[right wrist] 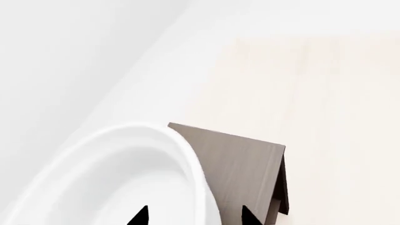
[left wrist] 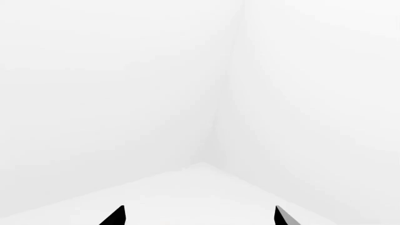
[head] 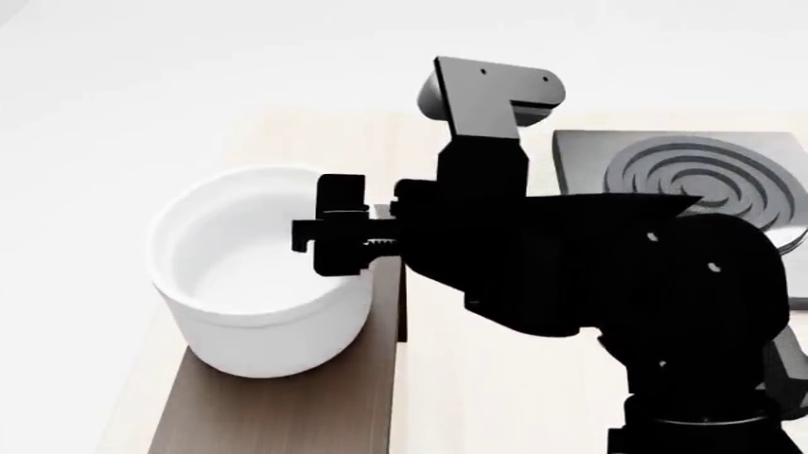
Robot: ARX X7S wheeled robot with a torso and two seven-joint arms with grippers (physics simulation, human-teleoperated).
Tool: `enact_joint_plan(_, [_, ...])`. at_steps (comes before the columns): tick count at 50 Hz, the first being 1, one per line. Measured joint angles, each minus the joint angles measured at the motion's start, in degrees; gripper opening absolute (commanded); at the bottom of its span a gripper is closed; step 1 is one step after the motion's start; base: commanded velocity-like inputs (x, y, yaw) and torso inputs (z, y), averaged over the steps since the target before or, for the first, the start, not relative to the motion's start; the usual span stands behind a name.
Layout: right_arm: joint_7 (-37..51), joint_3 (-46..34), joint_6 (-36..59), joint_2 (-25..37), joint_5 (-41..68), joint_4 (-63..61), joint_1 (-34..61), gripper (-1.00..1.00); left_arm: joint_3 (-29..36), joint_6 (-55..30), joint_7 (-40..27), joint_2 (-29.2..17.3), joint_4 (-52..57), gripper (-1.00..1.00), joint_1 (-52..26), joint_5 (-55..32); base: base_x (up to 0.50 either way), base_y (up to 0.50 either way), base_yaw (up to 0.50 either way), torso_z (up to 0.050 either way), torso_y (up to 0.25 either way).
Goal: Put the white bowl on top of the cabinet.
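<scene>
Head view shows the black right arm [head: 593, 274] filling the middle and lower right, reaching across toward the left; beneath it lies a pale wooden tabletop [head: 493, 378], and on that the cabinet [head: 278, 407], a long box with a grey-brown wood-grain top and a dark side face; the white bowl [head: 246, 284] stands upright on that top, toward the far end, its left wall overhanging the top's left edge; at the right, behind the arm, sits the square grey stove plate [head: 694, 175] with concentric rings, well apart from the bowl; the right gripper [head: 339, 238] sits at the bowl's near-right rim, with one finger inside and one outside as far as the right wrist view tells.

In the right wrist view the bowl's thick rim [right wrist: 194, 173] runs between the two dark fingertips [right wrist: 138, 216], which stand spread on either side of it and seem not to press it; the right gripper reads as released around the rim; the cabinet top extends beyond the bowl to its far corner.

The left wrist view shows only white walls and the left gripper [left wrist: 198, 216], its two black tips wide apart, holding nothing.
</scene>
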Motion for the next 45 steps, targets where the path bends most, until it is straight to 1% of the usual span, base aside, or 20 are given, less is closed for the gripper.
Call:
enact_joint_plan(14, [-2.54, -0.75, -2.75, 0.95, 0.57, -2.67, -0.01, 1.00, 0.14, 0.18, -0.12, -0.10, -0.15, 1.00, 0.01, -0.09, 0.00, 0.00, 0.00, 0.000, 0.000])
enact_joint_plan(28, [-2.35, 1.67, -5.54, 3.04, 2.22, -8.89, -0.92, 1.00, 0.35, 0.22, -0.22, -0.21, -0.11, 1.00, 0.03, -0.23, 0.00, 0.00, 0.00, 0.000, 0.000])
enact_joint_plan(45, [-1.55, 4.16, -11.76, 7.38, 0.15, -18.43, -6.25, 1.00, 0.58, 0.62, -0.14, -0.25, -0.17, 1.00, 0.11, -0.46, 0.00, 0.00, 0.00, 0.000, 0.000])
